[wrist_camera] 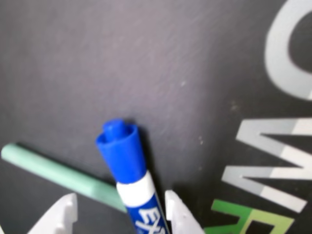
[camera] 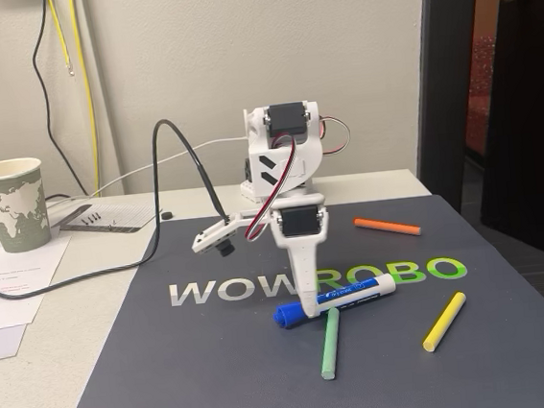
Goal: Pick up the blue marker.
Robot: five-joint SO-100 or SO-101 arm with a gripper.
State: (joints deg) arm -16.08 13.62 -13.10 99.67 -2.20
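In the wrist view the gripper (wrist_camera: 122, 214) is sitting w/ its two white fingertips (wrist_camera: 63, 212) either side of the blue marker (wrist_camera: 129, 170). The right tip looks to be just about touching the barrel; the left tip is standing a bit off, gap showing. So the jaws are partly open, straddling the barrel but not clamping it yet, as far as I can judge.

The marker's long axis is running roughly up-down in that view, cap end pointing away from the fingers and leaning slightly left. That puts it crosswise to the closing direction, which is what the grasp needs.

In the fixed view the gripper (camera: 310, 308) is coming down onto the marker (camera: 334, 301) near its capped left end, not mid-barrel. The marker is lying flat on the dark mat (camera: 174, 387), just below the lettering.

A green stick (wrist_camera: 53, 170) is lying beside the barrel, slanting off left; in the fixed view its top end (camera: 331, 343) is meeting the marker. The left finger may be catching it when closing. The yellow stick (camera: 444, 321) and orange stick (camera: 387, 226) are lying well apart.
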